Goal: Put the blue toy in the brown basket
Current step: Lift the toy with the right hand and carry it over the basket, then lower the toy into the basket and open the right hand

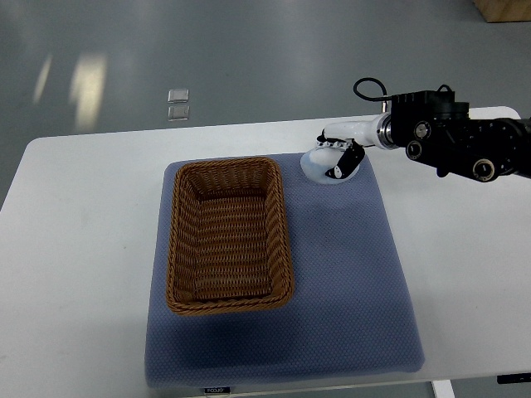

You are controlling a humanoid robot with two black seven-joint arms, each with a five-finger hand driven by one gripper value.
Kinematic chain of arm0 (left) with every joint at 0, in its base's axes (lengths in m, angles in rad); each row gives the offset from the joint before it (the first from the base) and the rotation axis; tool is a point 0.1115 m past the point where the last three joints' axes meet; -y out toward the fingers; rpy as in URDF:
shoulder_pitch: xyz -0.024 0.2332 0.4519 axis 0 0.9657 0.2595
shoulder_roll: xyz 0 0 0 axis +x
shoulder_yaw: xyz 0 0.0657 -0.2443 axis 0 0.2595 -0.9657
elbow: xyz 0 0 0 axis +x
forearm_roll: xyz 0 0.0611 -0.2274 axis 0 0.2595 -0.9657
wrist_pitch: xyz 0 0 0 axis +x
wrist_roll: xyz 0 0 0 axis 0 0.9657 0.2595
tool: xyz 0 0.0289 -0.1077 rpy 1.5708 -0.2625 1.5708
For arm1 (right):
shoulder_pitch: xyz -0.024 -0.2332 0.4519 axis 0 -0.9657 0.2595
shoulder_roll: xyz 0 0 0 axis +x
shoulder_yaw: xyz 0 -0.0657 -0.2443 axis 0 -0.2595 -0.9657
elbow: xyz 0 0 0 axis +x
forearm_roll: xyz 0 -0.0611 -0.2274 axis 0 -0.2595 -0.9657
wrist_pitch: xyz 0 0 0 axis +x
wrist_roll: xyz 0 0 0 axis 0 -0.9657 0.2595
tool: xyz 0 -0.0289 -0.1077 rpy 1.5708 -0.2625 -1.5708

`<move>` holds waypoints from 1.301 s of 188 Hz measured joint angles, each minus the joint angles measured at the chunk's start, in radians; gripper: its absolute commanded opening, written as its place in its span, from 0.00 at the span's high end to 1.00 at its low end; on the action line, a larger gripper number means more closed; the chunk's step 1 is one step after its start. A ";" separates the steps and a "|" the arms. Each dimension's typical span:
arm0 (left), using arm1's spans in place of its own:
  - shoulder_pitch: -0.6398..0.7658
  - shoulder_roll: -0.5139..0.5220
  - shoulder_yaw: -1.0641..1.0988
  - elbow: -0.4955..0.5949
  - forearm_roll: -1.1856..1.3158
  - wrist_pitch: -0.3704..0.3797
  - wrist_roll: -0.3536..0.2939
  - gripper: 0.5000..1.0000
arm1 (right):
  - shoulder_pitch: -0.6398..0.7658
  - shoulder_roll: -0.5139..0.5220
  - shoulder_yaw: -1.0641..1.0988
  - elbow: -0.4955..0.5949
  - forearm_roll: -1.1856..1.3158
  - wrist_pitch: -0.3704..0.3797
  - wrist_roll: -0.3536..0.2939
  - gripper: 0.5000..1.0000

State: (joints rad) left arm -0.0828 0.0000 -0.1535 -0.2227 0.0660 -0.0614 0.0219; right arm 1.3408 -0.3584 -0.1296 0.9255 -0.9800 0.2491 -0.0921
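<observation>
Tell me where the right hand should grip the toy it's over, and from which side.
Judging roughly: the right hand covers part of the pale toy at the mat's far edge. Its rounded body suggests wrapping around its middle from above. The fingers hide its exact shape.

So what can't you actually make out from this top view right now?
- Blue toy: not identifiable; the right hand covers part of a pale object at the blue mat's far edge, beside the brown basket.
- Hand's fingers: too small to tell whether they grip.
- Left arm: outside the frame.
- Two small clear items on the floor: too small to identify.
</observation>
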 measured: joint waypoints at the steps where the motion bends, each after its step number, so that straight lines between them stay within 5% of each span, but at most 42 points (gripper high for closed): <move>1: 0.000 0.000 0.000 0.000 0.000 0.000 0.000 0.00 | 0.003 -0.001 0.000 0.002 0.000 0.001 0.000 1.00; 50: 0.000 0.000 0.000 0.003 0.000 0.000 0.000 0.00 | 0.130 -0.022 0.007 0.115 0.102 0.028 0.000 1.00; 90: 0.000 0.000 -0.001 0.005 0.000 0.000 0.000 0.00 | 0.167 0.122 0.008 0.149 0.156 0.023 0.003 1.00; 134: -0.005 0.000 -0.002 -0.002 0.000 0.000 0.000 0.00 | 0.148 0.337 -0.037 0.049 0.146 -0.002 0.003 1.00; 201: -0.009 0.000 -0.001 -0.002 0.000 -0.001 0.000 0.00 | 0.020 0.359 -0.069 -0.048 0.114 -0.048 0.003 1.00; 224: -0.009 0.000 -0.001 -0.001 0.000 -0.001 0.000 0.00 | -0.004 0.359 -0.069 -0.058 0.113 -0.059 0.003 0.82; 245: -0.009 0.000 -0.001 0.000 0.000 -0.001 0.000 0.00 | -0.026 0.359 -0.069 -0.065 0.113 -0.071 0.005 0.55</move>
State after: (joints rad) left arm -0.0920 0.0000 -0.1542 -0.2228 0.0660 -0.0623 0.0214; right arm 1.3151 0.0001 -0.1981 0.8608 -0.8672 0.1784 -0.0866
